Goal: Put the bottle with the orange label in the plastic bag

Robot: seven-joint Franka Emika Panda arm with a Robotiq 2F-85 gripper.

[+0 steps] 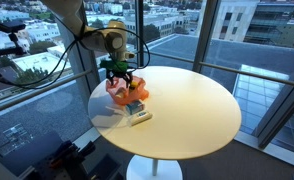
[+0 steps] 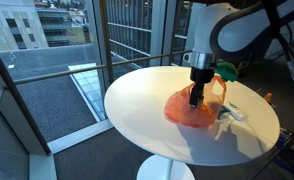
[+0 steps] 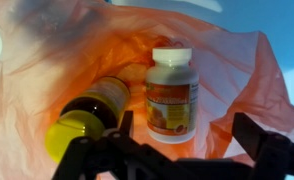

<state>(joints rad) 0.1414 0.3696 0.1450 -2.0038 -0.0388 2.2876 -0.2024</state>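
In the wrist view a white-capped bottle with an orange label (image 3: 171, 95) lies inside the orange plastic bag (image 3: 237, 75), next to a dark bottle with a yellow cap (image 3: 87, 115). My gripper (image 3: 182, 135) is down inside the bag, open and empty, its two black fingers apart on either side of the orange-label bottle's base. In both exterior views the gripper (image 1: 122, 75) (image 2: 196, 97) reaches down into the bag (image 1: 117, 90) (image 2: 187, 110) on the round table.
The round cream table (image 1: 187, 110) (image 2: 147, 110) stands by large windows. A small white box (image 1: 140, 117) lies next to the bag. A green part sits on the gripper above the bag. The table edge is close to the bag.
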